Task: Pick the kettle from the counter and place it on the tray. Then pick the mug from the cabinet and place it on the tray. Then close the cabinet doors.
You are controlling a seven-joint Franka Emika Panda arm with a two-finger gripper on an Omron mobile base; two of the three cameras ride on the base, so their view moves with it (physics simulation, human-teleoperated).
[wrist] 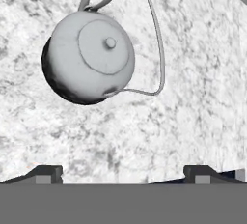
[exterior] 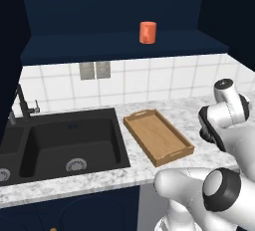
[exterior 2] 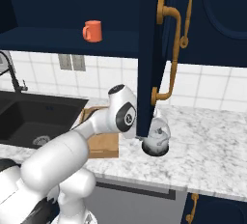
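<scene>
above the kettle [wrist: 89, 56], pincer [wrist: 123, 174] spread wide.

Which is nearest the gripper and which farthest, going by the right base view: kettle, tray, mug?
The gripper itself is hidden behind the open cabinet door there; the hand view puts it right over the kettle.
1. Kettle, on the counter just past the door's lower edge.
2. Tray, on the counter to the left, partly behind the arm.
3. Mug, up on the cabinet shelf, far left.

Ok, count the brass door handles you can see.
4, three in the right base view: one on the open door's edge, one behind it, one below the counter; and the top of one at the bottom edge of the left base view. Others may be hidden.
</scene>
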